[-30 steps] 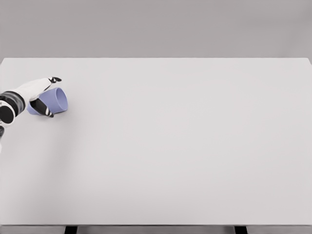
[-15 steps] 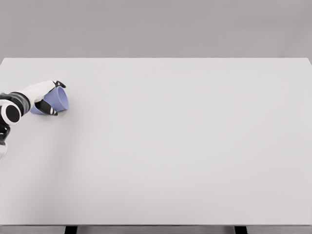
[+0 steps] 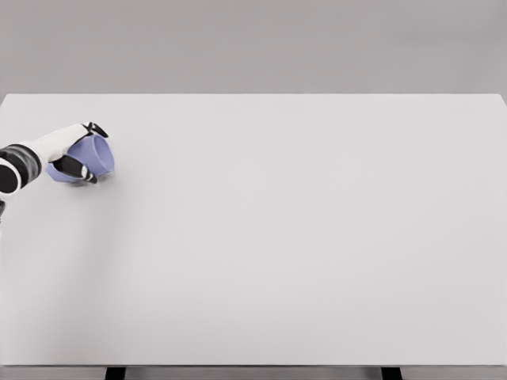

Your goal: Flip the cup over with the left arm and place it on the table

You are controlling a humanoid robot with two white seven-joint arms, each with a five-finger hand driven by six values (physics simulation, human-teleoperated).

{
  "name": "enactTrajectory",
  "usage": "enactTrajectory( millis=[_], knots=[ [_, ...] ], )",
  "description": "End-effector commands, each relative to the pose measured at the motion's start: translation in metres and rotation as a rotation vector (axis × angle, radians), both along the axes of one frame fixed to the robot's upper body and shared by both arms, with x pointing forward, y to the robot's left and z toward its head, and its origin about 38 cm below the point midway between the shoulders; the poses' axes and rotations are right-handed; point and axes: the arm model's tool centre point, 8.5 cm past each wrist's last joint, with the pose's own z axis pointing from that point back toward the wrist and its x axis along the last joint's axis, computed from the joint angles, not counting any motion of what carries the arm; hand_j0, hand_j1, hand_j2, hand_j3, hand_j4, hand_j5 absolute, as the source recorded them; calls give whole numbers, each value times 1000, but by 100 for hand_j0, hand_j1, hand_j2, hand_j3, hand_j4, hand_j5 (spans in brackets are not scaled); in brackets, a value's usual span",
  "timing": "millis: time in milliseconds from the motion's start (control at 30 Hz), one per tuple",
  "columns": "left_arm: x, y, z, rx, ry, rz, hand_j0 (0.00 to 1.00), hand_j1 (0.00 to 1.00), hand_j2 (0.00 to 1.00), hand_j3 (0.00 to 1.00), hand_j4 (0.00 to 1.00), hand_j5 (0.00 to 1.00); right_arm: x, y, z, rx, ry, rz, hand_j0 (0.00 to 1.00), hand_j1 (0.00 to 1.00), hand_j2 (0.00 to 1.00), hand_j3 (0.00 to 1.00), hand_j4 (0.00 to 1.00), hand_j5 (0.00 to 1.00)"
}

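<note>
The cup [image 3: 97, 157], a small lilac-blue one, sits at the far left of the worktop [image 3: 301, 237], toward the back edge. It is tipped over on its side, its mouth turned to the right and somewhat toward me, so the round rim shows as a pale oval. I can see nothing inside it; it looks empty, though the inside is small and partly shaded.

Wrapped round it is the left hand [image 3: 78, 154], its arm coming in from the left edge. The fingers are curled about the cup's body, one dark-tipped finger lying over the top and others hooked underneath, so the hand has it firmly gripped. Whether the cup is just clear of the worktop or touching it I cannot tell from here.

As I judge it, the grasp is made and the turn is partway through: the cup is neither upright nor set down. What is left is to finish rotating it until it stands on its base, lower it to the worktop and let go.

The right arm is nowhere to be seen.
</note>
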Motion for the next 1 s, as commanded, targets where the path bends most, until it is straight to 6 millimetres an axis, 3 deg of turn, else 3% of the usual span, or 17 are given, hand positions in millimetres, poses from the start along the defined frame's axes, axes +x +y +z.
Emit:
enactTrajectory(
  millis=[0,200,433,500,667,833,967],
  knots=[
    [2,5,15,-37,-53,-32,45,45,45,45,45,45,0,0,0,0,1,-2,100,100,100,100,100,100],
    [2,14,35,-176,-134,-128,44,44,44,44,44,44,0,0,0,0,-1,-2,100,100,100,100,100,100],
    [3,26,26,-351,-214,-305,44,44,44,44,44,44,0,0,0,0,-1,1,100,100,100,100,100,100],
    [3,20,26,-400,-245,-335,44,44,44,44,44,44,0,0,0,0,-1,1,100,100,100,100,100,100],
    [5,26,4,-540,-278,-357,44,44,44,44,44,44,0,0,0,0,1,-1,100,100,100,100,100,100],
    [2,27,-5,-668,-346,-397,45,45,45,45,45,45,0,0,0,0,-1,1,100,100,100,100,100,100],
    [9,35,-35,-796,-355,-264,45,45,45,45,45,45,0,0,0,0,-1,1,100,100,100,100,100,100]
  ],
)
